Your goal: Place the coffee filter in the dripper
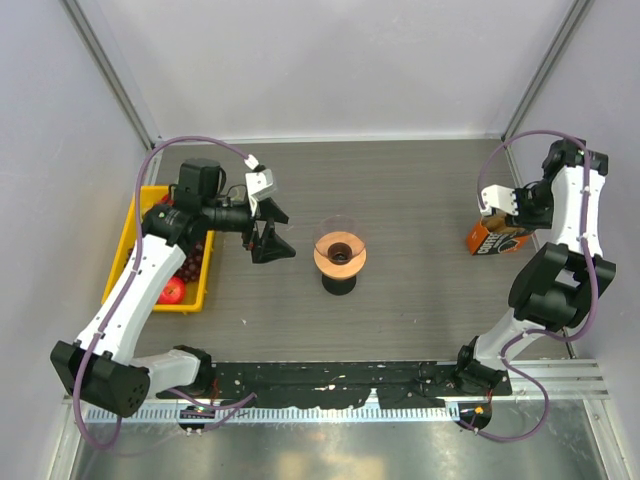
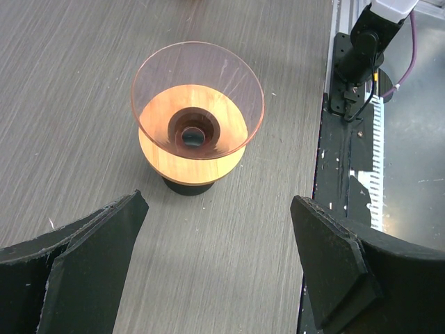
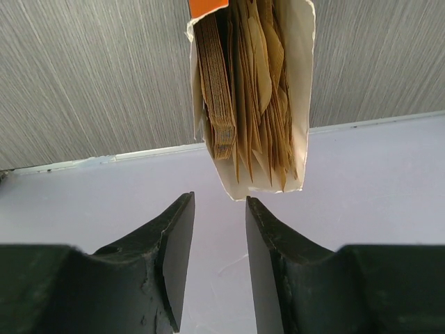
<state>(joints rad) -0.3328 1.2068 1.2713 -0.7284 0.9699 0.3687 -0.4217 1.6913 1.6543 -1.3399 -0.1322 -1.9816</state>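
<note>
The dripper [image 1: 340, 254] is a clear orange funnel on a wooden ring and a black base, standing at the table's middle. It shows empty in the left wrist view [image 2: 198, 118]. My left gripper [image 1: 270, 238] is open and empty just left of it, jaws wide apart [image 2: 217, 209]. The coffee filters [image 3: 243, 83] are a stack of tan paper pieces inside an open white and orange box [image 3: 300, 104], which lies at the right side [image 1: 495, 240]. My right gripper [image 3: 219, 205] is slightly open and empty, its fingertips just short of the box mouth, over the box [image 1: 503, 218].
A yellow bin [image 1: 135, 225] with red items stands at the far left beside the left arm. The enclosure's walls close the left, back and right sides; the box lies near the right wall. A black rail [image 1: 330, 380] runs along the near edge.
</note>
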